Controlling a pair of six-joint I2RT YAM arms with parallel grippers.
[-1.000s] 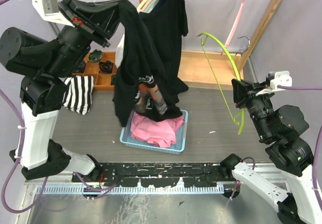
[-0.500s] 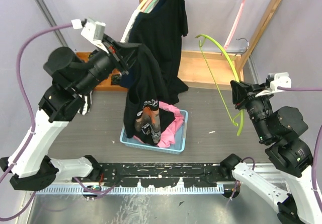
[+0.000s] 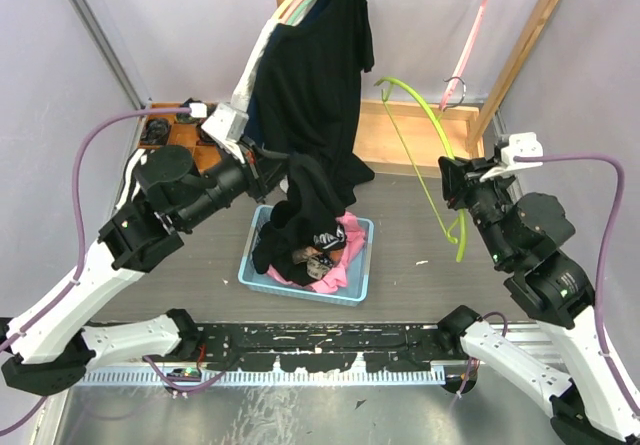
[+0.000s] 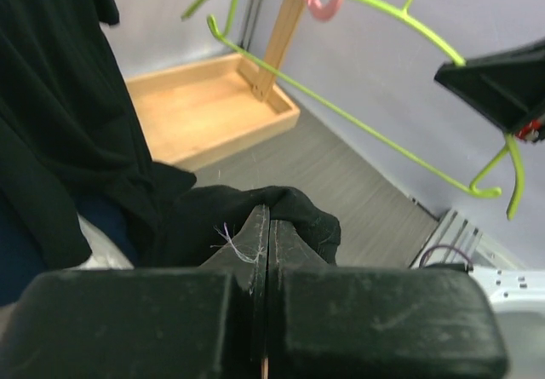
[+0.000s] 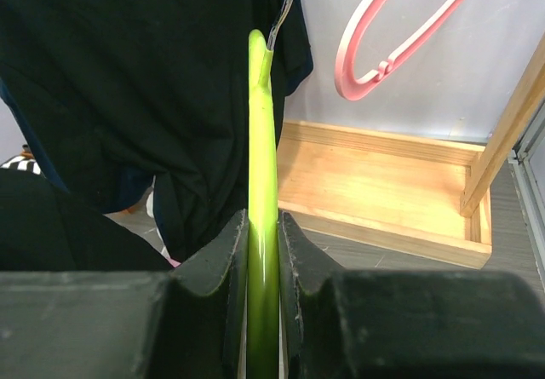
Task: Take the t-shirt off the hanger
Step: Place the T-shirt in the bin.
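The left tool is pinched tight on the black t-shirt, which drapes into the basket. The right tool clamps the green hanger.

- Two arms are working: left arm, right arm.
- Two dark tops are showing: black t-shirt, racked shirt.
- Two single hangers are showing: green hanger, pink hanger. More are bunching at the rack top, count unclear.
- One blue basket is sitting.
- One pink garment is lying inside.
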